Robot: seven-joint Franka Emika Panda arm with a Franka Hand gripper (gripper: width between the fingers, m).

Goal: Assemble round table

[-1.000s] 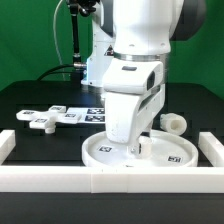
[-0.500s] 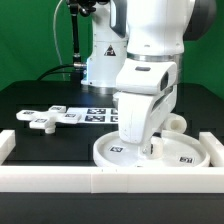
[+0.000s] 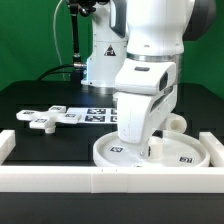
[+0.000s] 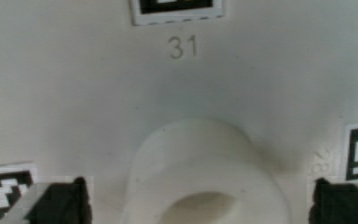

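The end effector [image 3: 138, 148] stood low on the disc [image 3: 195, 150], which lay flat on the black bench [image 3: 40, 100] just behind the front bar [image 3: 110, 182]. Compared with a second before, the arm and the disc had both shifted toward the exterior view's right, so that the disc's rim now lay near the right bar [image 3: 213, 150]. Over the last half second the end effector had opened further and shifted slightly toward the same side. The leg [image 3: 176, 122] stood just behind the disc, partly hidden by the arm, and seemed to be in the same spot as before. The foot [image 3: 45, 117] lay well apart at the exterior view's left, unmoved, beside the marker board [image 3: 97, 113]. In the wrist view the disc [image 4: 87, 90] filled the picture, with a tag numbered 31 [image 4: 181, 8] and a raised rounded boss [image 4: 194, 165] at its middle. The end effector [image 4: 197, 202] was spread wide. Its two dark fingertips [image 4: 60, 202] stood on either side of the boss, clear of it and gripping nothing. Whether the tips touched the disc's face could not be told.
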